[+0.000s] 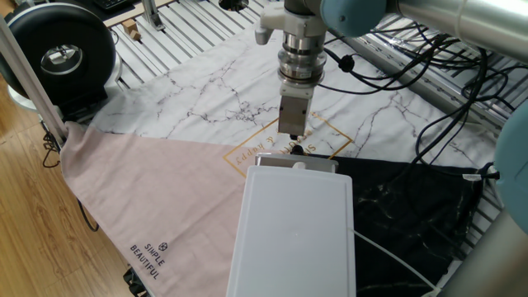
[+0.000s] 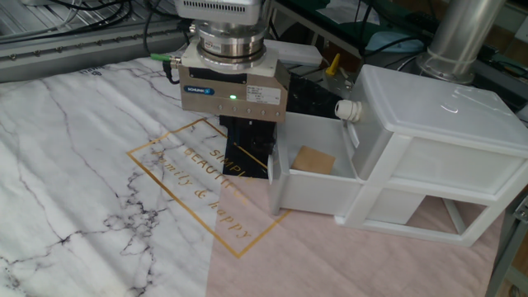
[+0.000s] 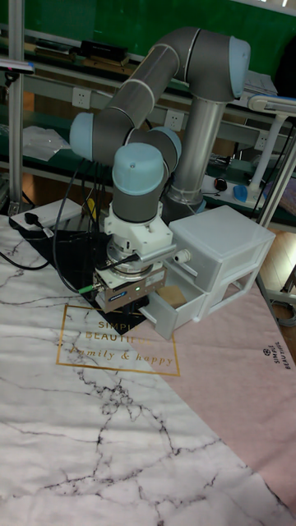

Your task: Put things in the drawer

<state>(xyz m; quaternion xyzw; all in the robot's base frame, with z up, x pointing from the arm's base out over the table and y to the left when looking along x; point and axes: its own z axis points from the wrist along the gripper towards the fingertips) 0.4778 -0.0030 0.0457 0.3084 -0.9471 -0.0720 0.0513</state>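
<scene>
The drawer (image 2: 318,196) of the white box unit (image 1: 293,235) stands pulled open toward the marble cloth. The light-brown wooden cube (image 2: 313,159) lies flat on its floor, touching nothing else. My gripper (image 2: 247,158) hangs just outside the drawer's front left corner, above the gold-framed print. It is apart from the cube, nearly closed, with nothing between its dark fingers. From the opposite side the gripper (image 1: 292,140) points straight down just beyond the box's flat top. In the tall view the gripper (image 3: 123,308) sits left of the open drawer (image 3: 174,316).
A round black device (image 1: 56,51) stands at the far left corner. Cables (image 1: 412,58) run over the slatted table behind the arm. A black cloth (image 1: 412,206) lies beside the box and a pink cloth (image 1: 157,198) in front of it.
</scene>
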